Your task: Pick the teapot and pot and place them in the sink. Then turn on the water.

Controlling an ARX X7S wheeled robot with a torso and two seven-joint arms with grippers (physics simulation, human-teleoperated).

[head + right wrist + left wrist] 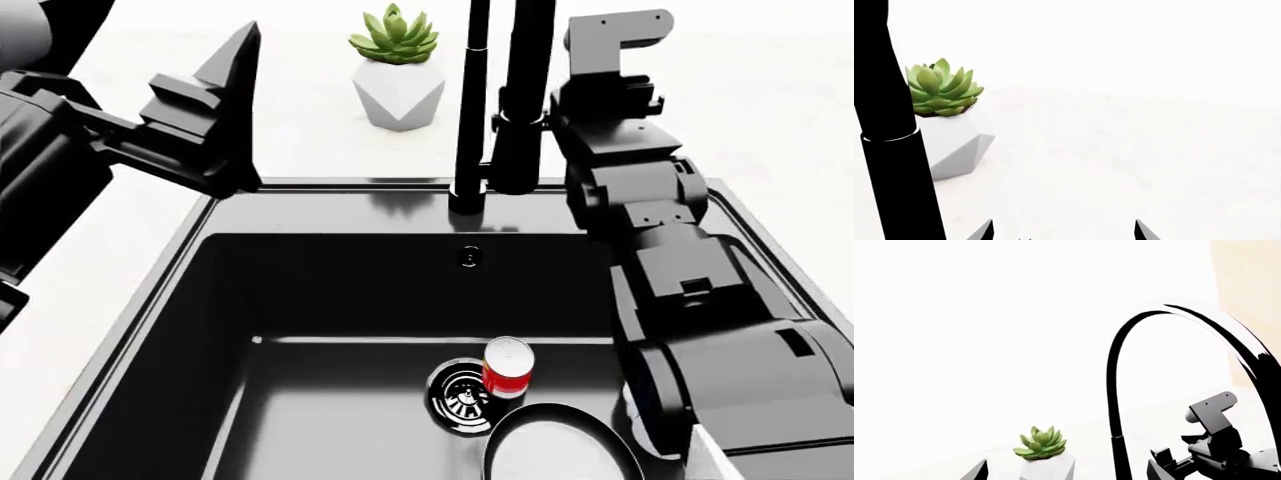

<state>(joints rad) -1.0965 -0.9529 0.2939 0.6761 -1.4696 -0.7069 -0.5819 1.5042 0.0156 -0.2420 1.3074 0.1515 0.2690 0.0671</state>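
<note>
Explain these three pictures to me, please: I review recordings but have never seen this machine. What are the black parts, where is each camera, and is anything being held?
These are simulator renders of a two-armed wheeled robot. The head view looks down over both arms into a black sink. In the basin lie a pot, partly cut off by the frame, and a small red-and-white can beside the drain. A planter with a succulent stands behind the faucet.

The other two pictures come from cameras near each gripper. The left gripper is open and holds nothing. The right gripper is up by the faucet, its fingertips apart. No water shows, and no teapot.
</note>
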